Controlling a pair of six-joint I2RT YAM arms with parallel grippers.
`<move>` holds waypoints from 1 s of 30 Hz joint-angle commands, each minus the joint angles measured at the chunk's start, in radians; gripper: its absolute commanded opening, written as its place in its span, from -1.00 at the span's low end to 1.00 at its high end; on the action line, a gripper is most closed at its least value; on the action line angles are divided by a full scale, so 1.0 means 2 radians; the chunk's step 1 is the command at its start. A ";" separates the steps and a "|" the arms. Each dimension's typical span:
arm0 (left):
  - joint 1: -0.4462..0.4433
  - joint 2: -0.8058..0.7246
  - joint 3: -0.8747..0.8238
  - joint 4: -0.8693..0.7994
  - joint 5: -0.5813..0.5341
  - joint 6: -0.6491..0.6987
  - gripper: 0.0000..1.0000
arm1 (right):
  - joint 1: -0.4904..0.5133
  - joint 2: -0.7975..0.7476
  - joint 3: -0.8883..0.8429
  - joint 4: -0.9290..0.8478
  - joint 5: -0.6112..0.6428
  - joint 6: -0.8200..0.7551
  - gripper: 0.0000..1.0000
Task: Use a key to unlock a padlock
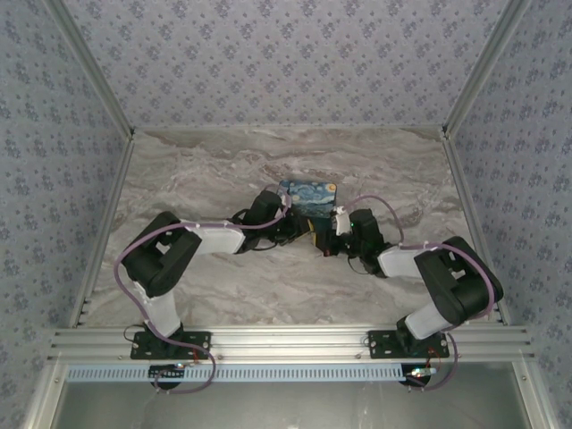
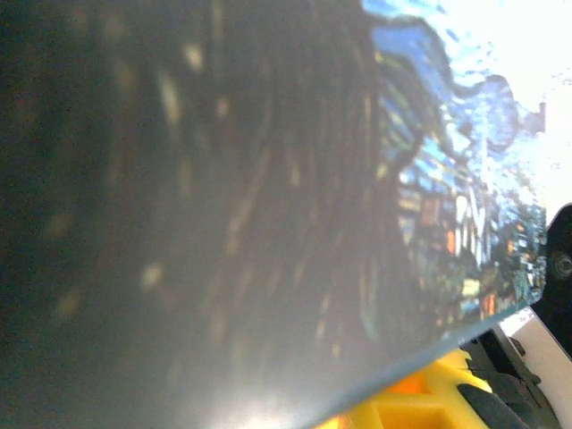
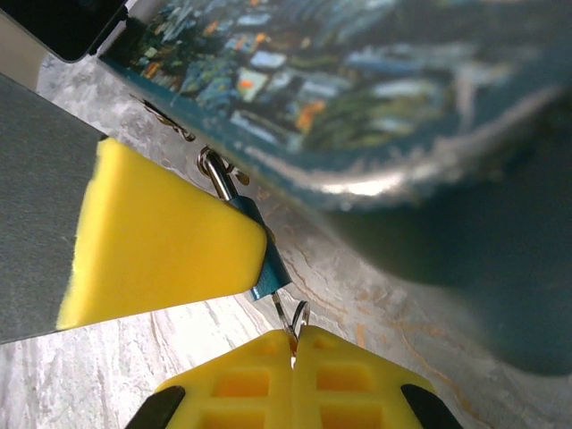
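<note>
The tiny blue padlock [image 3: 271, 270] hangs by its silvery shackle [image 3: 213, 170] from the latch of the starry-night box [image 3: 340, 80]. A yellow finger [image 3: 170, 241] of my left gripper [image 1: 299, 234] covers most of the padlock's body. My right gripper [image 3: 293, 347] is shut on the thin key [image 3: 284, 315], whose tip sits at the padlock's lower end; a small key ring [image 3: 300, 315] pokes out beside it. In the top view the right gripper [image 1: 329, 241] meets the left just in front of the box [image 1: 308, 192].
The painted box's side [image 2: 429, 179] looms blurred right against the left wrist camera, with a yellow finger [image 2: 420, 407] below it. Marble tabletop [image 1: 223, 170] lies open around the box. Patterned walls and metal rails [image 1: 107, 206] bound the table.
</note>
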 commanded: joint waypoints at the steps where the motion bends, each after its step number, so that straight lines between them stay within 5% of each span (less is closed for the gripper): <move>1: -0.004 0.019 0.006 0.019 0.018 -0.004 -0.57 | 0.025 0.008 -0.011 0.052 -0.014 0.025 -1.00; 14: 0.004 -0.006 -0.025 0.016 -0.008 -0.002 -0.05 | 0.047 0.016 -0.020 0.079 0.011 0.112 -1.00; 30: 0.007 -0.049 -0.100 0.094 -0.045 -0.079 0.16 | 0.044 0.000 -0.022 0.079 0.010 0.220 -1.00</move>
